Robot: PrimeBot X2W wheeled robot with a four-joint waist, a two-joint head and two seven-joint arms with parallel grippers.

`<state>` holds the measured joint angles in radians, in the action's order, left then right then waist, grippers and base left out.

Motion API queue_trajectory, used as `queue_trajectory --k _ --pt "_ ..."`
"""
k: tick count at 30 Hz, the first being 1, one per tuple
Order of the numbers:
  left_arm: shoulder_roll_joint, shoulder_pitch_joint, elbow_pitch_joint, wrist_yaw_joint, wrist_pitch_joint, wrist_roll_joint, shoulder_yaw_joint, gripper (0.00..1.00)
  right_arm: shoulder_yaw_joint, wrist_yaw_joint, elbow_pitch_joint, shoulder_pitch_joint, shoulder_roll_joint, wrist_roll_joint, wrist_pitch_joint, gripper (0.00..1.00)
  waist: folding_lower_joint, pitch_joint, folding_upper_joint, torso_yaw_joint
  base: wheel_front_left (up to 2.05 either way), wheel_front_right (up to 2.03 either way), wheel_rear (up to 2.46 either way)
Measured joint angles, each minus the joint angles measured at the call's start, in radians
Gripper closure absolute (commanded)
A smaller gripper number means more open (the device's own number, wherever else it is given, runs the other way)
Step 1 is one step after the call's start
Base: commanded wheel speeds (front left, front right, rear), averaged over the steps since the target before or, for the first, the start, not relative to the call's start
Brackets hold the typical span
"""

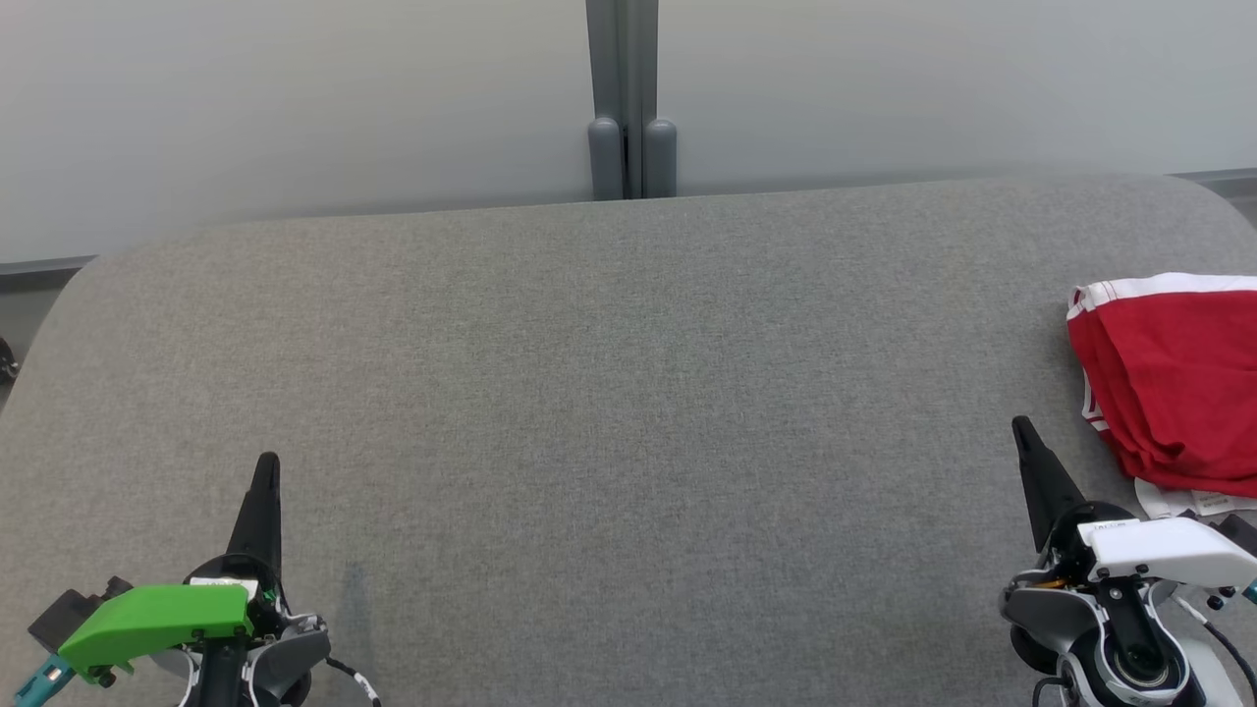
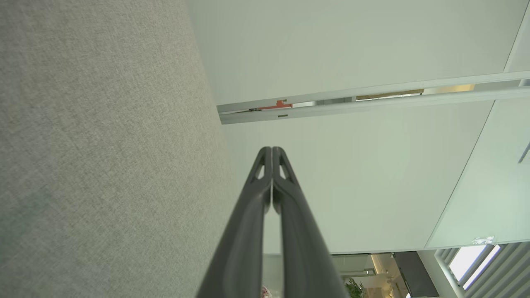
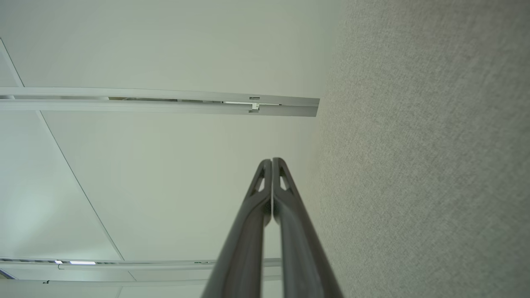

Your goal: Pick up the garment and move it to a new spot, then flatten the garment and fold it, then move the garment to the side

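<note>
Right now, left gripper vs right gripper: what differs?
The left gripper carries a green cover; the right gripper carries a white cover. The right gripper sits beside the red garment, fingers apart from it; the left gripper is far across the grey surface from it. Shared: both are shut, hold nothing, and point up the head view.

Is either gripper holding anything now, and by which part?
Nothing is held. The left gripper and right gripper have shut, empty jaws; the garment lies free.
</note>
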<state>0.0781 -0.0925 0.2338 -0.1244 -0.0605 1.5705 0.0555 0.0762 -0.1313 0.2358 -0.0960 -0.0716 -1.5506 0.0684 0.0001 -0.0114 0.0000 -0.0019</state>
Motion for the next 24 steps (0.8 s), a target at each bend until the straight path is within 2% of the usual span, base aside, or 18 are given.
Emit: queue_trajectory --k 13,24 --pt "-0.001 -0.003 0.010 -0.003 -0.025 0.070 0.020 1.00 0.008 0.000 0.007 -0.003 0.001 -0.084 0.023 1.00 0.0000 0.008 0.0000 0.002 0.00 0.00 0.00" --pt "-0.004 -0.006 0.010 -0.003 -0.027 0.070 0.026 1.00 0.012 0.001 0.007 -0.005 0.003 -0.084 0.027 1.00 0.0000 0.008 0.0000 0.002 0.00 0.00 0.00"
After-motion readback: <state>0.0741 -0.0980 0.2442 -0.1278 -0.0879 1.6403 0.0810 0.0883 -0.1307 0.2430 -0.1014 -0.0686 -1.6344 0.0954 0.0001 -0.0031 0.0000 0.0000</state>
